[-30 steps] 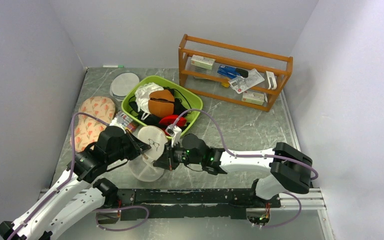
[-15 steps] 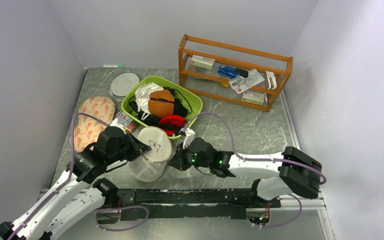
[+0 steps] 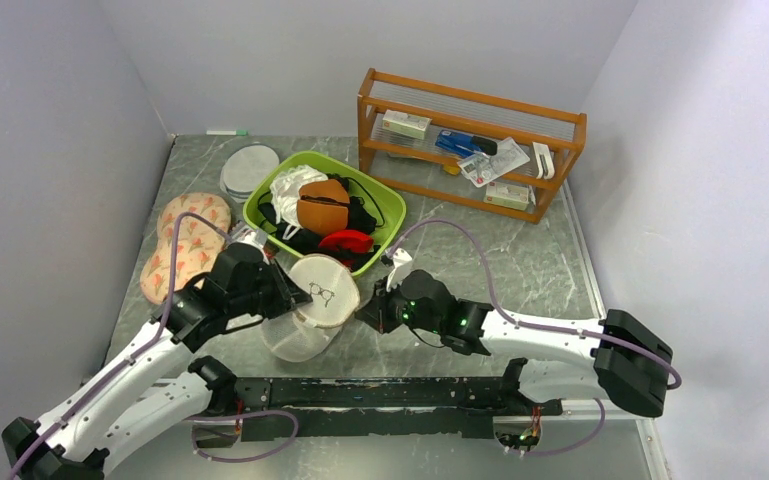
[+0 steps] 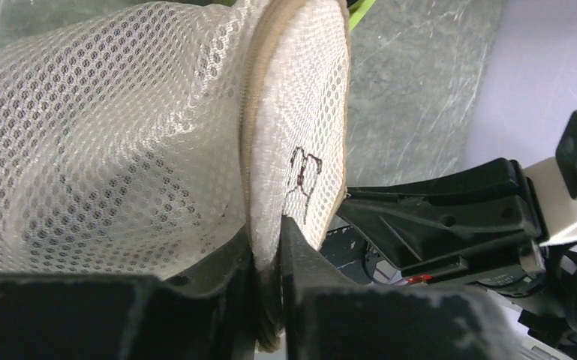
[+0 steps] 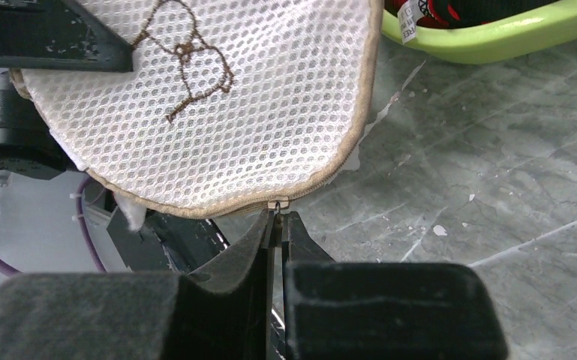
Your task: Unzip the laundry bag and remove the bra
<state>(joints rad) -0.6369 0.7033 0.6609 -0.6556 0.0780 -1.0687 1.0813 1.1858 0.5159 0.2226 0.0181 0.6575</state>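
White mesh laundry bag [image 3: 305, 315]: drum-shaped, lying tilted at the near part of the grey marbled counter [image 3: 480, 250], just in front of the green basket [image 3: 392, 205] and between the two claws. Its cream flat lid [image 3: 325, 290] faces up and to the right and carries a small dark squiggle mark [image 5: 187, 71]

Contents: a faint darker shadow shows behind the mesh in the left wrist view, too dim to identify

Left claw [image 3: 285, 295]: starting to open around the cream zip seam where lid meets drum wall, with one finger [image 4: 304, 262] on the lid side and the other on the drum side

Right claw [image 5: 279, 221]: tips pressed together on the small metal zipper pull [image 5: 276, 204] at the lid's lower edge, well above the counter

Green basket: holds a white garment [image 3: 290, 190], an orange-brown cup [image 3: 322, 207], dark fabric with thin straps and a bright red garment [image 3: 345, 240] at its near side

Other items: two floral oval pads [image 3: 185, 240] at the left; a plain white-grey round disc [image 3: 250, 170] behind them; a wooden rack [image 3: 470, 105] at the back right, with small packets and tools on its shelves
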